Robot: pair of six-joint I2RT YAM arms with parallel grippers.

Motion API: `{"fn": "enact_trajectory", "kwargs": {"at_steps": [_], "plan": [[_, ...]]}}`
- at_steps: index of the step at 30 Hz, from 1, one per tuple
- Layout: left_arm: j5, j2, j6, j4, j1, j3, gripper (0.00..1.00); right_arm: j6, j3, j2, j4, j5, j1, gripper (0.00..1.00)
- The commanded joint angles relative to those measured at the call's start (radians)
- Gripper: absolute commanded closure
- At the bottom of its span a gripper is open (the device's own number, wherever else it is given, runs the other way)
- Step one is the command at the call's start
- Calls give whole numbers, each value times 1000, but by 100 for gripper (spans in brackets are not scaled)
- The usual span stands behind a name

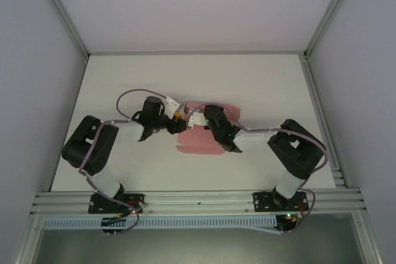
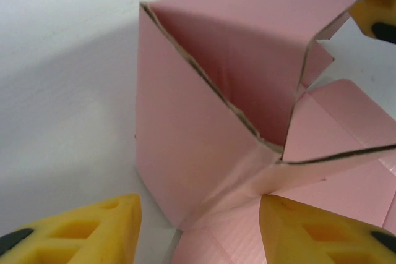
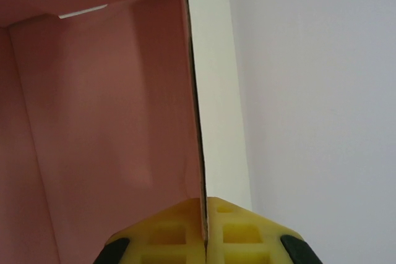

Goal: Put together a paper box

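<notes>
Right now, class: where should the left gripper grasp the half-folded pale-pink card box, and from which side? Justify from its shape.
Probably the thin top edge of the near upright wall of the pale-pink card box, from above, one finger each side: it stands free and flat, while the right gripper clamps another wall.

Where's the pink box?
Seen from above, the pale-pink card paper box sits mid-table, between the left gripper and the right gripper, which pinches its wall.

bright, even white light from overhead; the box (image 2: 204, 122) throws a soft grey shadow on the table (image 2: 62, 153). near fingers (image 3: 167, 239) are blurred in both wrist views.
</notes>
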Motion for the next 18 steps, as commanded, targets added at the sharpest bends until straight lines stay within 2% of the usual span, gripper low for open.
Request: {"fn": "enact_trajectory", "kwargs": {"at_steps": [1,10,14,18], "plan": [[-35,-11,-18,111,-15,-34,45,-27,-49,51,-5,60,20,100],[-90,10,-71,327,-27,-47,54,55,-27,21,-130,7,34,100],[-83,52,-36,272,-32,19,55,87,-11,9,-185,-17,31,100],[-92,60,-46,285,-49,1,55,123,12,13,-232,-39,26,100]]}}
